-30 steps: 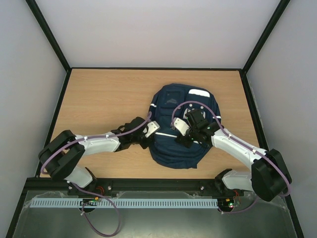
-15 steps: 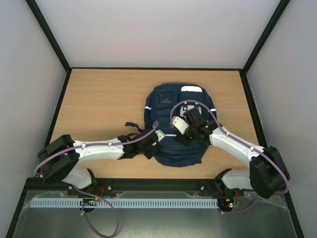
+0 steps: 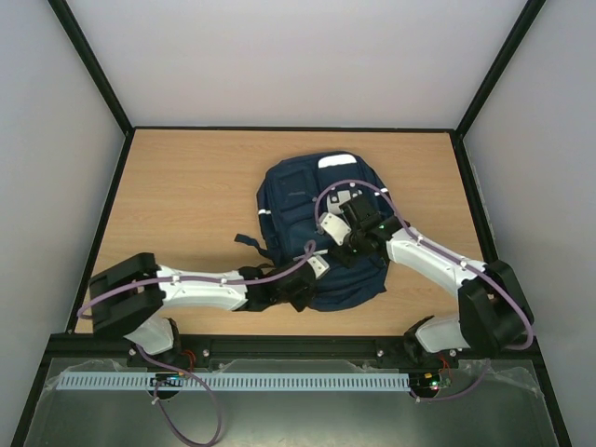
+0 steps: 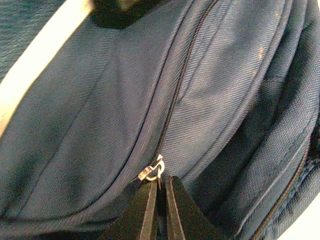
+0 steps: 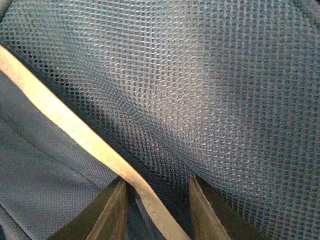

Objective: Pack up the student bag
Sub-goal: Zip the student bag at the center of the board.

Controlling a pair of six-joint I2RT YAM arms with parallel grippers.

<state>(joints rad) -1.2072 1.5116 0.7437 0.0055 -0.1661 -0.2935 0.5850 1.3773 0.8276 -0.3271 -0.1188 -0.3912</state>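
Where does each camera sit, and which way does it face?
Top external: above and behind the arms, looking down on table and student bag; both arms show.
Left wrist: on the left gripper, facing bag fabric; its fingers pinch a zipper pull.
Right wrist: on the right gripper, facing mesh; fingers straddle a pale strip.
Shared: all show the bag.

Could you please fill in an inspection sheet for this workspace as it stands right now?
Surface: light wood table with a black edge.
Job's things: navy student bag lying flat, right of centre.
Clutter: nothing seen.
Grippers: left gripper shut on the zip pull; right gripper is on the bag's mesh, its fingers either side of a pale strip, grip unclear.
Cables: purple cables run along both arms; the right arm's cable loops over the bag.
Surroundings: plain white walls.
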